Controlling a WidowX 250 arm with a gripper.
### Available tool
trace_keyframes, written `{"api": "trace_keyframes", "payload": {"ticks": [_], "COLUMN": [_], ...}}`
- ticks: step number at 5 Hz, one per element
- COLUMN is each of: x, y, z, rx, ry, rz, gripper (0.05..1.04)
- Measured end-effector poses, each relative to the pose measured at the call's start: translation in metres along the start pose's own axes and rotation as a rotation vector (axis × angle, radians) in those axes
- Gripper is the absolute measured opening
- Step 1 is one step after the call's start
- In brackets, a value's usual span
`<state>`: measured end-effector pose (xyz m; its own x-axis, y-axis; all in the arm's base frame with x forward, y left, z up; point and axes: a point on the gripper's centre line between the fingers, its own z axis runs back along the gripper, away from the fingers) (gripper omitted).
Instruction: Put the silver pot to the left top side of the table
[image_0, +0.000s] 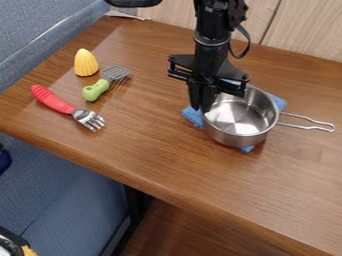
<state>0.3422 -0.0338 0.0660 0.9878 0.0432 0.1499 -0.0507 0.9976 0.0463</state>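
Pot (234, 136), cloth (194, 117), fork (85, 118), spatula (96, 90), corncob (85, 64) — one of each

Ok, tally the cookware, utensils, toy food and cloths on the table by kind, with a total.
Cookware: 1 (silver pot)
Utensils: 2 (red-handled fork, green-handled spatula)
Toy food: 1 (yellow corn)
Cloths: 1 (blue cloth, partly under the pot)
Total: 5

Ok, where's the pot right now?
In the camera view, the pot is right of centre, sitting on the blue cloth with its handle pointing right and the end effector at its left rim.
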Motion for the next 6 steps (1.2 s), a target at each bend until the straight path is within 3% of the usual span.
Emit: {"api": "trace_keyframes", "payload": {"ticks": [2, 3, 5, 6], "x": [0.004, 0.004, 0.03, 0.051], "y": [0.006, 0.011, 0.049, 0.076], "z": [0.019, 0.021, 0.05, 0.057], "rx": [-0.045, -0.078, -0.137, -0.131], "ry": [-0.045, -0.026, -0.103, -0.131], "rz": [0.013, 0.017, 0.128, 0.2], "gripper": [0.072, 0.069, 0.069, 0.069]}}
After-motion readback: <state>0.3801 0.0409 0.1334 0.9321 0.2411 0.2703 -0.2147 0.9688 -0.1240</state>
